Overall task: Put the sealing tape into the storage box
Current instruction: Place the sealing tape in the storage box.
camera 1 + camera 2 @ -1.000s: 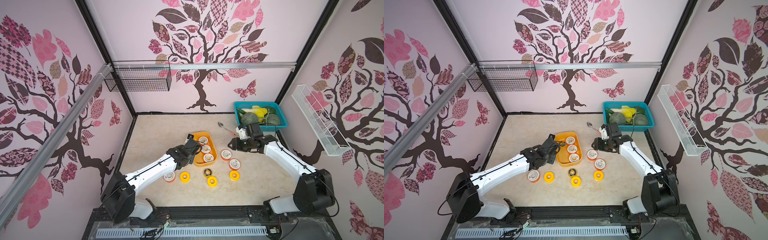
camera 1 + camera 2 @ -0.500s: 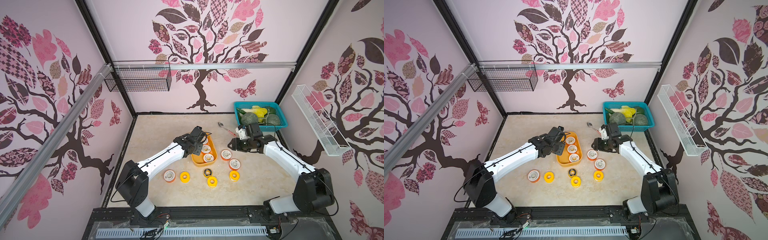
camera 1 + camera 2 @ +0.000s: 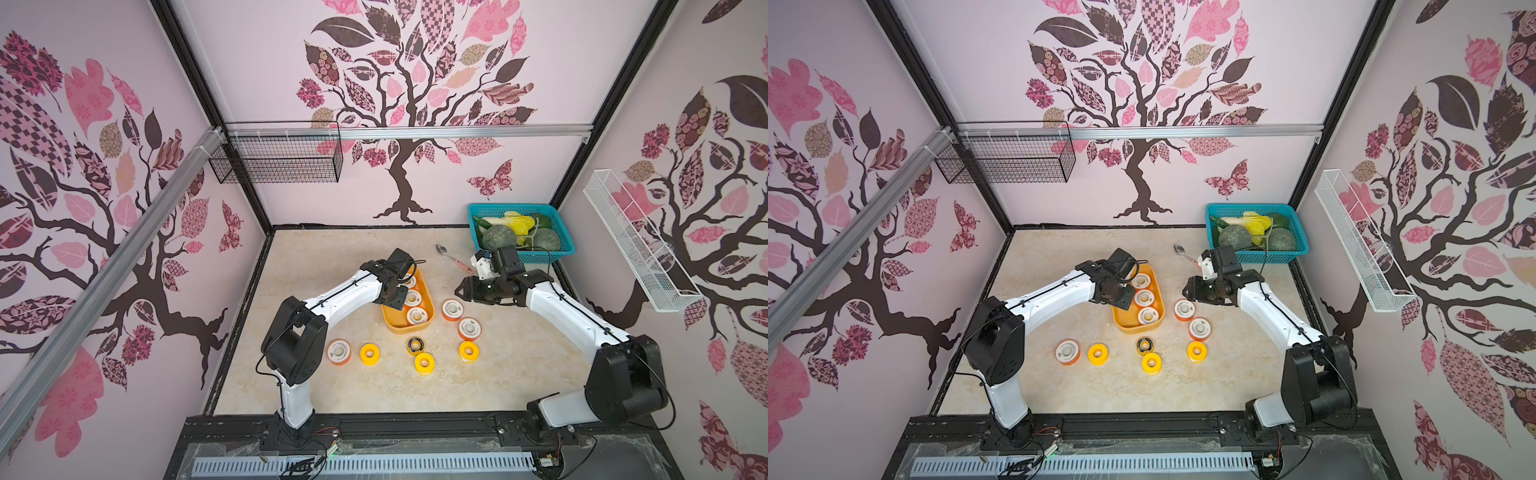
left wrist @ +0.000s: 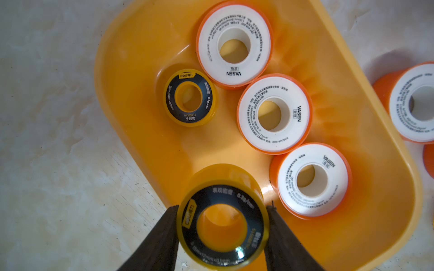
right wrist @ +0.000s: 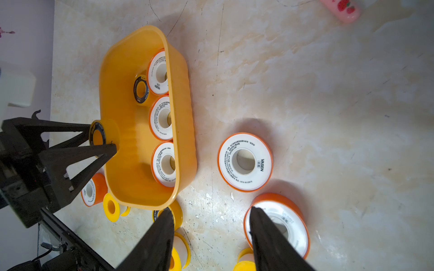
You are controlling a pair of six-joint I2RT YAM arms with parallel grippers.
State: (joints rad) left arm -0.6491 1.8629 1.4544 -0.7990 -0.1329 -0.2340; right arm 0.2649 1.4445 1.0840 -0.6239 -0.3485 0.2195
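Two arms (image 3: 345,295) bend inward: left end effector (image 4: 222,207) clamps a roll (image 4: 234,194), apparently over the storage box (image 4: 352,164); right end effector (image 5: 210,210) apart.

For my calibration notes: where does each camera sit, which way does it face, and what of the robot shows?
Top views: high above the bases, looking down at the table; both whole arms.
Left wrist: on the left arm, looking down into the box; left hand gripping a black roll.
Right wrist: on the right arm, facing table and box; open right hand, plus the left hand.
Both wrist views share the box and black roll.
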